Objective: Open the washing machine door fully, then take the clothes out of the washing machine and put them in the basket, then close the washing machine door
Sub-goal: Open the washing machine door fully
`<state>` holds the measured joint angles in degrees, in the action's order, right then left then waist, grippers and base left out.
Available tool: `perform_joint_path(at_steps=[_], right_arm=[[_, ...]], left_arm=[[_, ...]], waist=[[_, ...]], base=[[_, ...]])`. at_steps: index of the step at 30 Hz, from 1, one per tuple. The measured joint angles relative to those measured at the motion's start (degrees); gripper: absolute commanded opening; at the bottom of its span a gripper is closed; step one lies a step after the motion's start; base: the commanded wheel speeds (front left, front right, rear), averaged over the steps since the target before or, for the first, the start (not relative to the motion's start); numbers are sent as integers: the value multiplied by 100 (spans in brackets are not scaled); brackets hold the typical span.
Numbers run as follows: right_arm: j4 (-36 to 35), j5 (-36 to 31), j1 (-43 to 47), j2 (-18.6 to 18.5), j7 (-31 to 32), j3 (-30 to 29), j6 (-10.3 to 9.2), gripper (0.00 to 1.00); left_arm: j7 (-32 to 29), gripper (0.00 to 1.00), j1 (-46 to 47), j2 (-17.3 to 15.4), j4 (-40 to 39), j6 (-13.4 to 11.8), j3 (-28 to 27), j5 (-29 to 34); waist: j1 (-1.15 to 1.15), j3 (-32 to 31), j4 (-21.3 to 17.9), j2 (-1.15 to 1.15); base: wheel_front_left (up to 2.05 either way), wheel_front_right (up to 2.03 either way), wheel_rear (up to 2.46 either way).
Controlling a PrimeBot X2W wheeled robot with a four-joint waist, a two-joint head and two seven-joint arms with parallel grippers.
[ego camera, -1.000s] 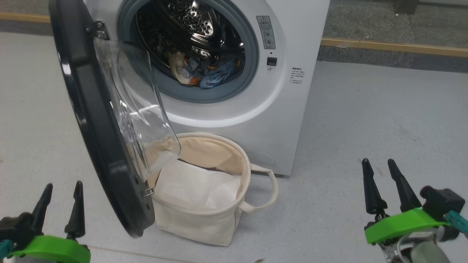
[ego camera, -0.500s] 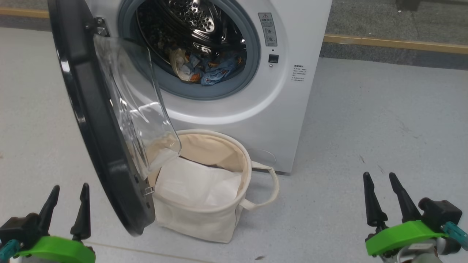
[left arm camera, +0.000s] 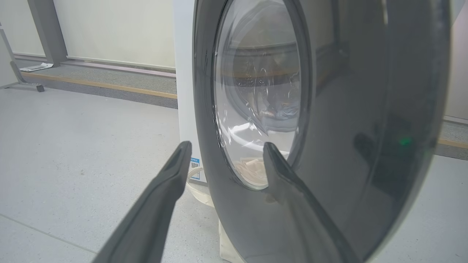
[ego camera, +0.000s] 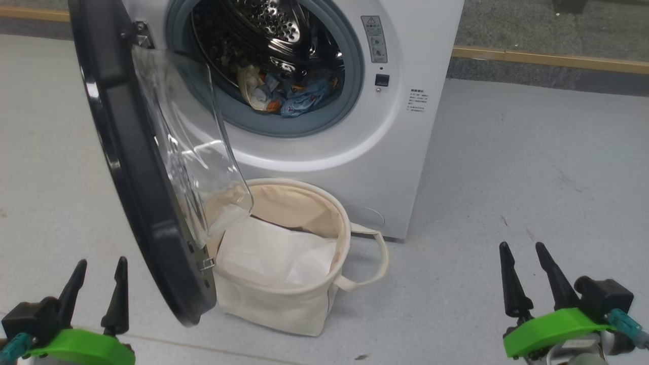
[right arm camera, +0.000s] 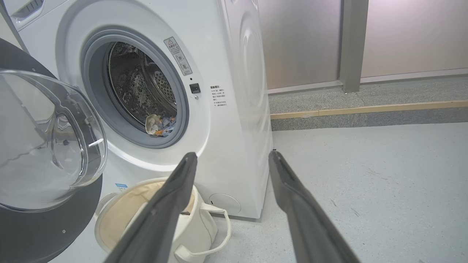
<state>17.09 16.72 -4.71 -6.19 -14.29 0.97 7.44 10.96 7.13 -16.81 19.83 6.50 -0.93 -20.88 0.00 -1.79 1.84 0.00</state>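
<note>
The nine-o'clock door (ego camera: 127,167) could be clipped if clothes (ego camera: 299,99) are sought by the left gripper (ego camera: 101,260) (spread empty, like the right gripper (ego camera: 521,245)).

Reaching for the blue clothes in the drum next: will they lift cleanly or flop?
Probably floppy: the clothes lie crumpled in folds, so they should drape and trail. Likely light, thin fabric. Could drag on the grey gasket lip in front.
</note>
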Motion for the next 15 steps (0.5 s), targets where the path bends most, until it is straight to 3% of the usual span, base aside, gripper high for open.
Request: perform_joint_path(at_steps=[15], right_arm=[[97, -5, -6, 8, 0, -30, 0, 100]], left_arm=[[24, 100, 2, -3, 56, 0, 85, -144]], waist=[[0, -9, 27, 0]], base=[[0, 0, 0]])
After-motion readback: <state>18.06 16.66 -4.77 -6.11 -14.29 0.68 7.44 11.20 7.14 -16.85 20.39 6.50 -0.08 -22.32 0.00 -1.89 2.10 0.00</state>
